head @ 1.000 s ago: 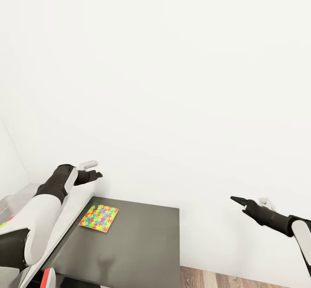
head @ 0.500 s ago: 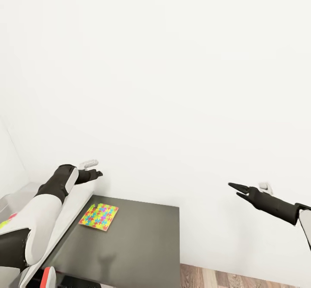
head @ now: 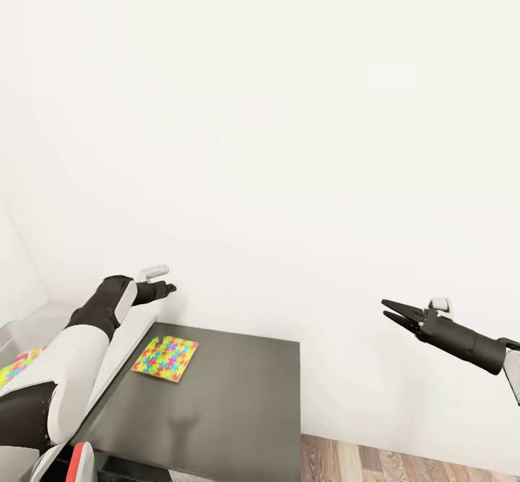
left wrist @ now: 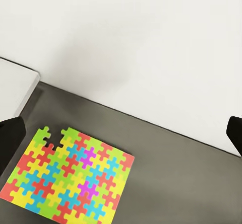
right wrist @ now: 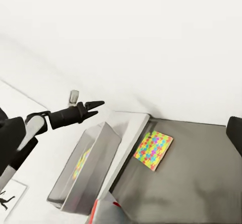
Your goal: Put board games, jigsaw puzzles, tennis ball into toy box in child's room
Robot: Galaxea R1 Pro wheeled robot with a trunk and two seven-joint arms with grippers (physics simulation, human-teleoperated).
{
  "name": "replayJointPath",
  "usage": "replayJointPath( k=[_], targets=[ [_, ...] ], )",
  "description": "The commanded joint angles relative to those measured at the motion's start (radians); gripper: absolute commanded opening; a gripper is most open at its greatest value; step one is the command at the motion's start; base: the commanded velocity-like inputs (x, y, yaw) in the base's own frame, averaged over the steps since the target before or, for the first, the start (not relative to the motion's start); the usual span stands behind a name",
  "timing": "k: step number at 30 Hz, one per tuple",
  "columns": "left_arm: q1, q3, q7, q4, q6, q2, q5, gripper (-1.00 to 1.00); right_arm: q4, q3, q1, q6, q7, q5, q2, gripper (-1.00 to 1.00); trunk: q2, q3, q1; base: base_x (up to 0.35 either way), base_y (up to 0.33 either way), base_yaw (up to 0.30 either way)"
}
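both arms are held out, only the left one above the dark tabletop, nothing being gripped.

a jigsaw puzzle (head: 165, 358) is seen lying flat on the dark grey tabletop (head: 231, 410), near its back corner beside the white wall (head: 289, 142). the left end effector (head: 167, 289) is raised above that corner, its fingers spread wide apart as seen in the left wrist view. the right end effector (head: 390, 309) is held well off to the side over the wood floor (head: 404, 464), fingers spread wide apart and empty. in the right wrist view, the grey toy box (right wrist: 85, 171) is seen beside the puzzle, a second jigsaw puzzle (right wrist: 80, 164) lying inside it.
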State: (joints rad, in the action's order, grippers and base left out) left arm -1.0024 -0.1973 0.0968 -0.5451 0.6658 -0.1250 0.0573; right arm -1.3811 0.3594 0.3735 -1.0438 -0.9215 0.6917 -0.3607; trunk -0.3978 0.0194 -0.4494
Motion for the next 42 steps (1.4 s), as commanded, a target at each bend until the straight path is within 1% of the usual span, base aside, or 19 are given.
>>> replayJointPath(
  k=[1, 5, 10, 14, 16, 20, 23, 37, 42],
  targets=[
    [-0.001, -0.003, 0.000, -0.001, 0.004, 0.001, 0.006, 1.00, -0.001, -0.012, 0.001, -0.003, -0.021, -0.005, 0.000, 1.00, -0.002, 0.004, -0.001, 0.000, 0.000, 0.000],
    [-0.001, -0.003, 0.000, -0.001, -0.017, 0.001, 0.006, 1.00, -0.019, -0.039, 0.001, -0.003, -0.058, -0.005, 0.002, 1.00, -0.002, 0.010, -0.001, 0.000, 0.000, 0.000],
    [-0.001, 0.004, 0.000, 0.014, -0.042, 0.000, 0.006, 1.00, -0.037, -0.049, 0.000, -0.003, -0.077, -0.005, 0.005, 1.00, -0.002, 0.019, -0.001, 0.000, 0.000, 0.000],
    [-0.001, 0.005, -0.002, 0.058, -0.111, -0.001, 0.004, 1.00, -0.025, -0.051, -0.007, -0.003, -0.082, -0.007, 0.003, 1.00, -0.002, 0.025, -0.001, 0.000, 0.000, 0.000],
    [-0.001, 0.005, -0.013, 0.071, -0.133, 0.000, 0.004, 1.00, -0.023, -0.051, -0.007, -0.003, -0.082, -0.008, 0.002, 1.00, -0.002, 0.028, -0.001, 0.000, 0.000, 0.000],
    [-0.001, 0.005, -0.072, 0.082, -0.157, 0.001, 0.005, 1.00, -0.016, -0.051, -0.008, -0.003, -0.083, -0.009, 0.002, 1.00, -0.002, 0.035, -0.001, 0.000, 0.000, 0.000],
    [-0.001, 0.006, -0.085, 0.084, -0.178, 0.002, 0.005, 1.00, -0.015, -0.051, -0.008, -0.003, -0.083, -0.009, 0.002, 1.00, -0.002, 0.040, -0.001, 0.000, 0.000, 0.000],
    [-0.001, 0.006, -0.092, 0.086, -0.208, 0.003, 0.007, 1.00, -0.015, -0.051, -0.008, -0.003, -0.082, -0.009, 0.002, 1.00, -0.002, 0.063, -0.001, 0.000, 0.000, 0.000],
    [-0.001, 0.007, -0.092, 0.082, -0.227, 0.021, 0.007, 1.00, -0.015, -0.050, -0.008, -0.003, -0.082, -0.009, 0.002, 1.00, -0.002, 0.071, -0.001, 0.000, 0.000, 0.000]
  ],
)
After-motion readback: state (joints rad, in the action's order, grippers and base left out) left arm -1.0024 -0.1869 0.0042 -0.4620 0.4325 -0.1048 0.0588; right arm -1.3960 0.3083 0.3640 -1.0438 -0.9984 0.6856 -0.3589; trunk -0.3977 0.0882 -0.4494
